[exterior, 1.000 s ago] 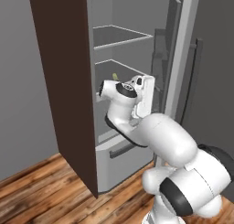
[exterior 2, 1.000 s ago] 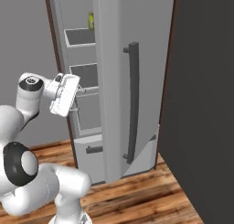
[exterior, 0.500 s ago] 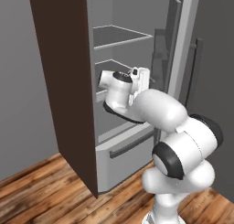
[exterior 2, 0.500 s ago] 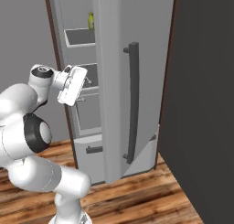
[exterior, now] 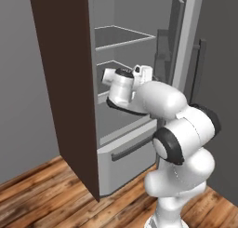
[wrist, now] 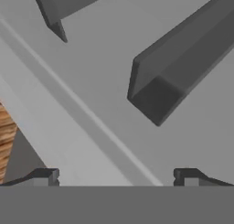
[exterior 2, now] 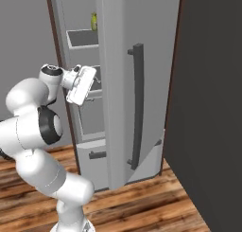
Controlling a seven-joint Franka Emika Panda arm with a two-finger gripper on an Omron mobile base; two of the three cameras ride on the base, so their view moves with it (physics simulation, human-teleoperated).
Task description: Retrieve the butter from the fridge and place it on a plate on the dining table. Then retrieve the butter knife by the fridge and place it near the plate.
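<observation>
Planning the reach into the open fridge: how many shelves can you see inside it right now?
2 in the left base view: an upper shelf near the top of the fridge, and a lower shelf just above the arm's wrist. The arm could be hiding more below.

White arm has swung its wrist further toward the open tall light-grey fridge (exterior: 139, 129); the claw (wrist: 116, 175), jaws wide, now sits closer to the fridge's inner shelves. Elbow has lifted higher and the forearm has rolled, shoulder link twisted round.
</observation>
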